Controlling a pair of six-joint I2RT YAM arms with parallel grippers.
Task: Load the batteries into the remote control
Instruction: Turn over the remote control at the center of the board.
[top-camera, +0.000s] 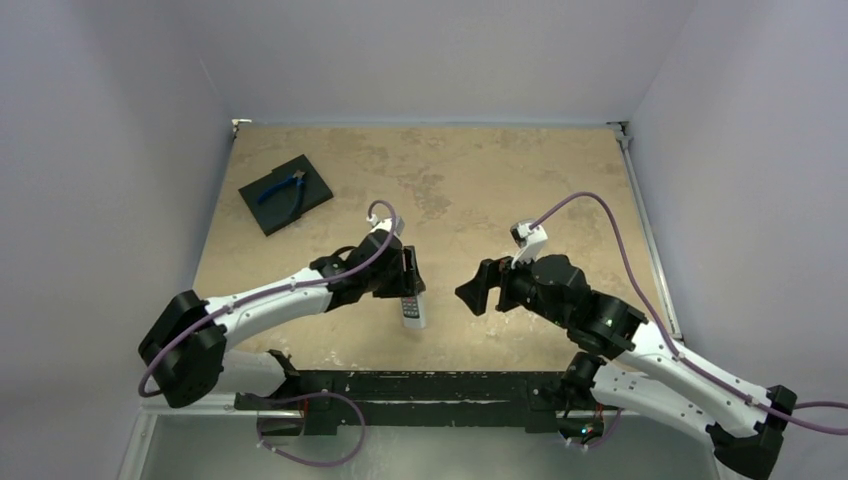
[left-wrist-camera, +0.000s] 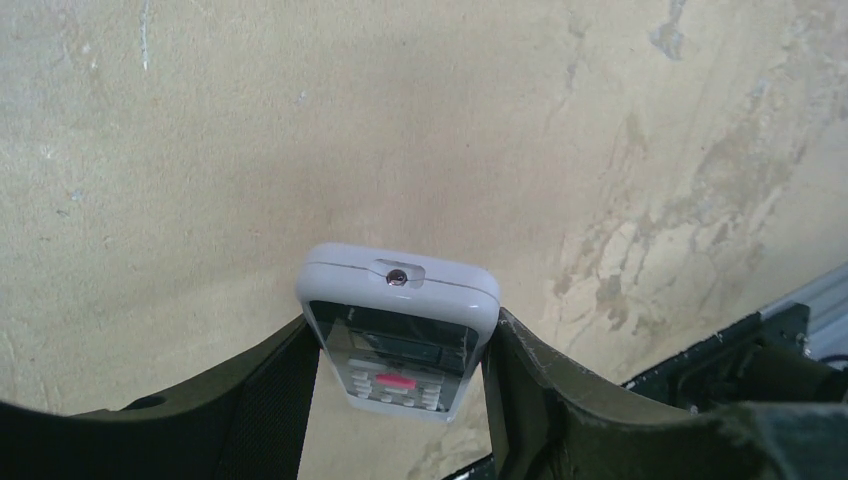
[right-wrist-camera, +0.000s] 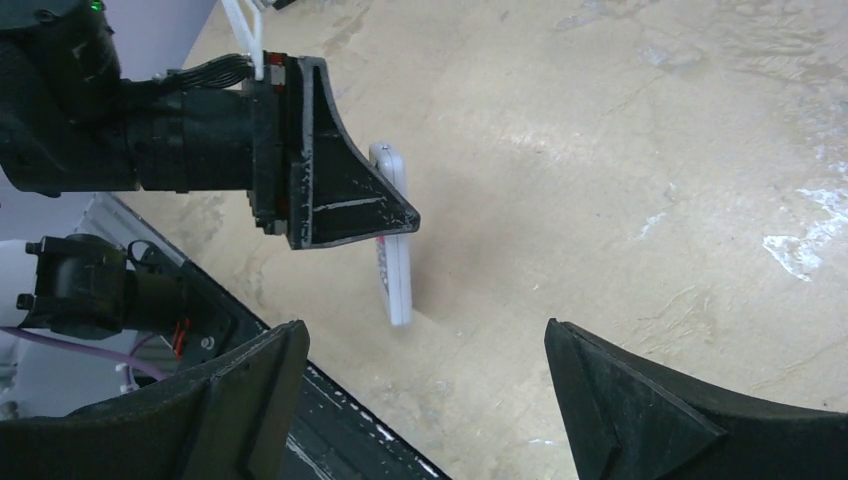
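Inspecting my left gripper, I find it pinching the remote control by its long edges, button face showing in the left wrist view. I cannot tell whether its lower end touches the table. My right gripper is spread wide, near the remote control's right side and clear of it.

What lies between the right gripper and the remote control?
Only bare table separates the open right gripper from the remote control held by the left gripper. The top external and right wrist views show it.
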